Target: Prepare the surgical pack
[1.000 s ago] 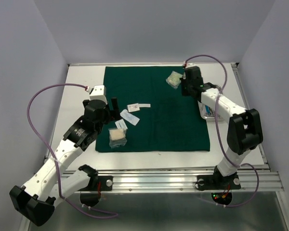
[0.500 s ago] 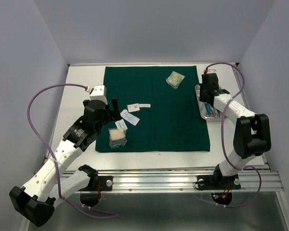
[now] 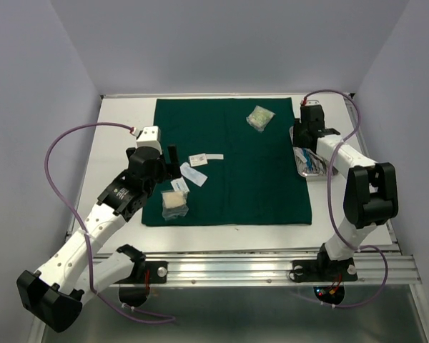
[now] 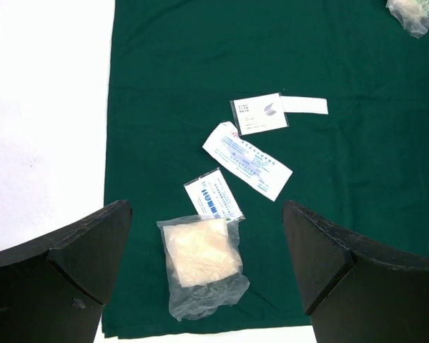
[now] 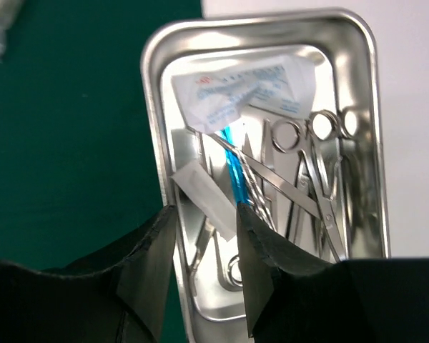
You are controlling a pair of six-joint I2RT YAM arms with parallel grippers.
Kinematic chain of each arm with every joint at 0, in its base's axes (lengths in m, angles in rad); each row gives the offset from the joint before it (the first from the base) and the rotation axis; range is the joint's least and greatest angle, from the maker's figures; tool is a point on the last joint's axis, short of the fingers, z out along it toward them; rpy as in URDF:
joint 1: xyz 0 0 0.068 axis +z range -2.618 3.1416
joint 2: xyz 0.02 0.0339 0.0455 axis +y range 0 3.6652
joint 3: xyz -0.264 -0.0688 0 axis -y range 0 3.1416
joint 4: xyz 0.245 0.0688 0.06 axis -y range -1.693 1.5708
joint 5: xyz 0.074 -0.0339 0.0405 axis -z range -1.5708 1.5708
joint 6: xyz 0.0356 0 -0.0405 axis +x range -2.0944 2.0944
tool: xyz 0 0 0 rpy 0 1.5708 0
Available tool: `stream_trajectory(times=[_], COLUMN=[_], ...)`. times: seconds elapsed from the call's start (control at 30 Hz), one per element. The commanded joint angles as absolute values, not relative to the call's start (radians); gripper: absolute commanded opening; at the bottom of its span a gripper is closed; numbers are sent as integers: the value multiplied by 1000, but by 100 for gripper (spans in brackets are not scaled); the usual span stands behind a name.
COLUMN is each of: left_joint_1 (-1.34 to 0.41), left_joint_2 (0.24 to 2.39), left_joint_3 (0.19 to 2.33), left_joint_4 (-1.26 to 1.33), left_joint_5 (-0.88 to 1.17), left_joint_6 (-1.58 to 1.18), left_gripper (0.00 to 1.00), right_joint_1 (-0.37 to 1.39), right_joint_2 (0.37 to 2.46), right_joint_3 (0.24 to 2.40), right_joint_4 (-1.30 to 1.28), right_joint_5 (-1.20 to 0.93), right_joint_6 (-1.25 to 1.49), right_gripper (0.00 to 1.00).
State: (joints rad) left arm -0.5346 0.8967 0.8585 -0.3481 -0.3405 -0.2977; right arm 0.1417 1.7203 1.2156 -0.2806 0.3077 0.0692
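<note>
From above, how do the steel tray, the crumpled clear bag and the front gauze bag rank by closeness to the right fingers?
1. Steel tray, at the right edge of the cloth, under the right fingers.
2. Crumpled clear bag, far side of the cloth.
3. Gauze bag, near left corner.

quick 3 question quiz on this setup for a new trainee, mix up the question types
1. Fill in: the left gripper is ____ (open or shut).
2. True or false: the steel tray is empty.
3. Which gripper hovers over the tray? A) left gripper B) right gripper C) neither

Key
1. open
2. false: it holds metal instruments and a white packet
3. B
</note>
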Motion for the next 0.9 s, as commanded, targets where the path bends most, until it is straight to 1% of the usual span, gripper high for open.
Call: stream_trajectory(times=[0.0, 0.03, 0.1, 0.13, 0.2, 0.27, 0.33, 0.37, 0.4, 0.57, 0.7, 0.87], left_joint_1=[-528, -529, -529, -529, -529, -529, -529, -529, -529, -529, -529, -529], left_joint_2=[887, 885, 885, 885, 885, 885, 884, 884, 884, 873, 862, 859], left_joint_3=[865, 865, 862, 862, 861, 861, 861, 861, 862, 856, 844, 836], left_joint_4=[-316, -318, -316, -316, -318, -318, -318, -319, -319, -325, -325, -324], left_joint_5=[-371, -374, -379, -382, -387, -390, -391, -393, -396, -408, -410, -403], left_joint_6=[-296, -296, -296, -296, -299, -299, -302, -302, -302, -302, -305, -314], left_gripper=[99, 99, 99, 99, 99, 99, 99, 99, 99, 99, 99, 99], right_joint_1=[155, 172, 201, 242, 297, 359, 440, 462, 503, 600, 630, 640], right_joint_2=[1655, 1651, 1649, 1652, 1661, 1693, 1726, 1765, 1788, 1926, 2054, 2151], right_joint_3=[1292, 1298, 1310, 1318, 1330, 1359, 1387, 1417, 1434, 1564, 1702, 1801], right_joint_4=[-264, -268, -268, -275, -281, -296, -307, -317, -322, -396, -463, -557], right_joint_5=[161, 91, 45, 10, 8, 9, 2, -24, -32, -50, -93, -130], right_joint_6=[52, 29, 12, -30, -61, -95, -130, -141, -158, -227, -281, -316], right_gripper=[45, 45, 46, 46, 52, 54, 60, 61, 61, 60, 57, 56])
